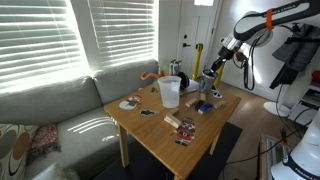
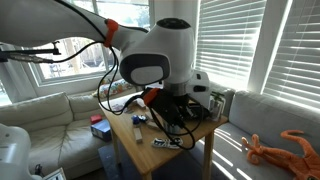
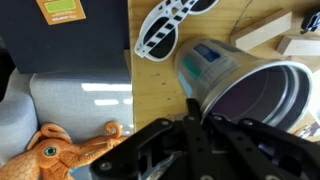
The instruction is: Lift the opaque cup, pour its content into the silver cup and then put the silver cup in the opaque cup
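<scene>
Sunlit blinds (image 1: 40, 40) are glowing behind the wooden table (image 1: 160, 130), where the opaque cup (image 1: 169, 92) is standing upright mid-table. You are holding the gripper (image 3: 197, 118) at the far right corner, jaws pressed together at the rim of the silver cup (image 3: 245, 85). They are pinching its wall. White sunglasses (image 3: 170, 25) are lying nearby.

I can't make out any writing from here. The silver cup (image 3: 262, 92) carries a blue-and-white label (image 3: 205, 66), and the dark box (image 3: 95, 45) has an orange-and-green sticker (image 3: 60, 9). Both probably bear print, but it's too blurred to read.
</scene>
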Motion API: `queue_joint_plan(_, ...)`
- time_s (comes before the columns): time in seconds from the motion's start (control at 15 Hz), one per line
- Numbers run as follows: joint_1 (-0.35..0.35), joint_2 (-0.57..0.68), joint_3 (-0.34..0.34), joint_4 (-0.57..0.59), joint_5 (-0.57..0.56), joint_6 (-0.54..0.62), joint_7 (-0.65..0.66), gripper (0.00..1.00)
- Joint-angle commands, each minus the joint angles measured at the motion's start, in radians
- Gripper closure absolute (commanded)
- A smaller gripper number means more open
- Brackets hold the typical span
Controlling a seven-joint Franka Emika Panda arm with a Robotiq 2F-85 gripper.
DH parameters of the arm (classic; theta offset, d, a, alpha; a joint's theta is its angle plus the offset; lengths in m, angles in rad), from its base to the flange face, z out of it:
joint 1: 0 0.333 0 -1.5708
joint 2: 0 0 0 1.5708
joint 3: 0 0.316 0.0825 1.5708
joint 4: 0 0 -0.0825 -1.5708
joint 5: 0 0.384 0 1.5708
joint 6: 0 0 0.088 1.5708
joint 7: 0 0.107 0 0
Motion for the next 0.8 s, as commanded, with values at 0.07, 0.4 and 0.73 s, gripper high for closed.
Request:
queue_joint_plan(0.07, -0.031, -0.083, 0.002, 0.017, -0.007, -0.029, 0.016, 0.99)
queue_joint_plan(0.4, 0.006, -0.201, 0.005, 0.064, 0.055, -0.04, 0.033, 0.99)
queue_joint_plan(0.73, 0.135, -0.251, 0.023, 0.152, 0.204, -0.073, 0.041, 0.99)
